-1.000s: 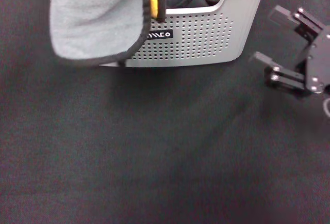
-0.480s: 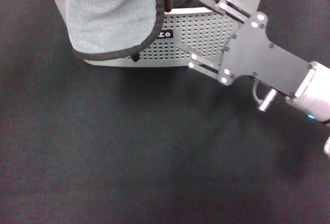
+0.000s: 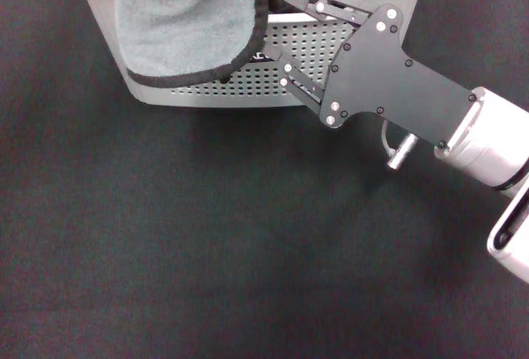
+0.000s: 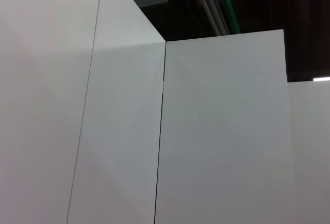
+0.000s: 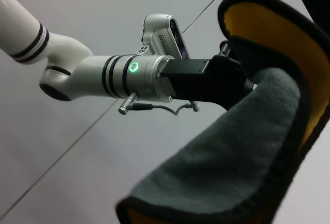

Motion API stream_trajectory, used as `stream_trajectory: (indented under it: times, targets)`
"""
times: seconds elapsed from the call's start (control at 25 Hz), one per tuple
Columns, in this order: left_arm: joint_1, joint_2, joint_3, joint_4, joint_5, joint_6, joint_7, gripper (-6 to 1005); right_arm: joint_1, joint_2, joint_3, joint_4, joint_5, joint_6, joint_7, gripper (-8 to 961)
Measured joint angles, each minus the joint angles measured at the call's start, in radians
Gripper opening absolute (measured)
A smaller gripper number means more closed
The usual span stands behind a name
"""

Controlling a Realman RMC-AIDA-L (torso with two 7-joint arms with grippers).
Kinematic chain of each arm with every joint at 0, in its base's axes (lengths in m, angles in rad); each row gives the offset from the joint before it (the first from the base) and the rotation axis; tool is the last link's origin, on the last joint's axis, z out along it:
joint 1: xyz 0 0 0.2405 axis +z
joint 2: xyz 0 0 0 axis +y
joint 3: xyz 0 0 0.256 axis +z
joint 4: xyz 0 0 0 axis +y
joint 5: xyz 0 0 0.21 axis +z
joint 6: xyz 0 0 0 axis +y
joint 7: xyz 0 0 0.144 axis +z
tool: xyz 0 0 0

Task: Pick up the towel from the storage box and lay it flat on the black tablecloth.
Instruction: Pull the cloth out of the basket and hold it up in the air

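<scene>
Towel [image 3: 186, 20] hangs grey side out over the storage box's [image 3: 248, 86] front wall, held by the left claw [image 5: 229, 77] clamped on its upper fold. Right claw [image 3: 285, 24] reaches open-fingered toward its edge, above the black tablecloth [image 3: 207, 243].

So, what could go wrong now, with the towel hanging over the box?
1. The open right hand is close to the storage box wall and might knock or clamp its rim instead of the towel.
2. The left hand holds the towel doubled over, so it might land folded on the black tablecloth.
</scene>
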Motion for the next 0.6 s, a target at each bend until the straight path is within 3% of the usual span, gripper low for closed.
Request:
stream_trajectory:
  times: [0.6]
  targets:
    - [-0.003, 0.002, 0.008, -0.012, 0.005, 0.002, 0.0, 9, 0.032, 0.0, 0.005, 0.001, 0.043, 0.018, -0.009, 389]
